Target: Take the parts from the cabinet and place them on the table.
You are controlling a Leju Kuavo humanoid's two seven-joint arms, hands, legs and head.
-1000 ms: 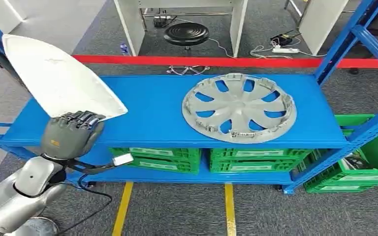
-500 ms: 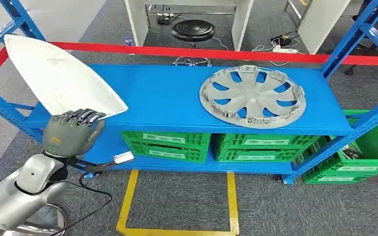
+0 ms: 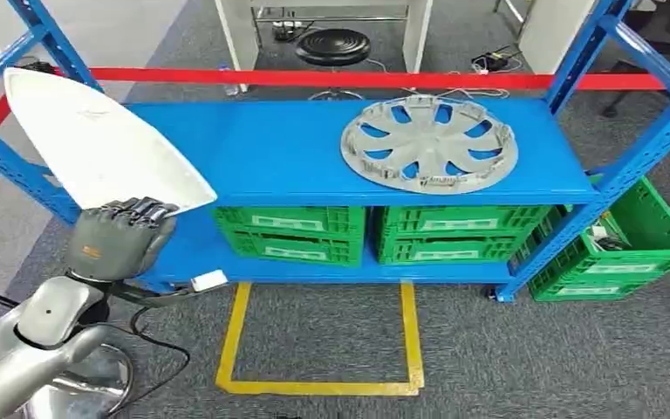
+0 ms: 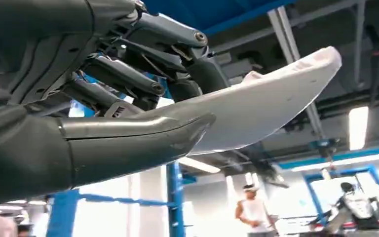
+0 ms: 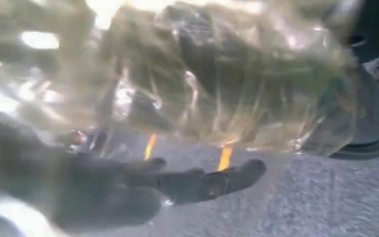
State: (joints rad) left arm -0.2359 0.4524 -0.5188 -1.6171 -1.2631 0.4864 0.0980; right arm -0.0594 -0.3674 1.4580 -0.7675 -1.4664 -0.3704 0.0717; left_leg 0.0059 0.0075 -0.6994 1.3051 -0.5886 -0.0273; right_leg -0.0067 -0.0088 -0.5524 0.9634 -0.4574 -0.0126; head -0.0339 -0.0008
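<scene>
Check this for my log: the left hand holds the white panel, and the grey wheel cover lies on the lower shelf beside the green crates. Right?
Not quite. The left hand does hold the white panel, but the head view shows the wheel cover on the top shelf, above the green crates.

My head view is bright, evenly lit and sharp, with soft shadows under the blue shelf. At my left wrist, ceiling lights glare and the background washes out pale. My right wrist view is badly blurred, smeared with murky reflections, dim and unfocused throughout.
</scene>
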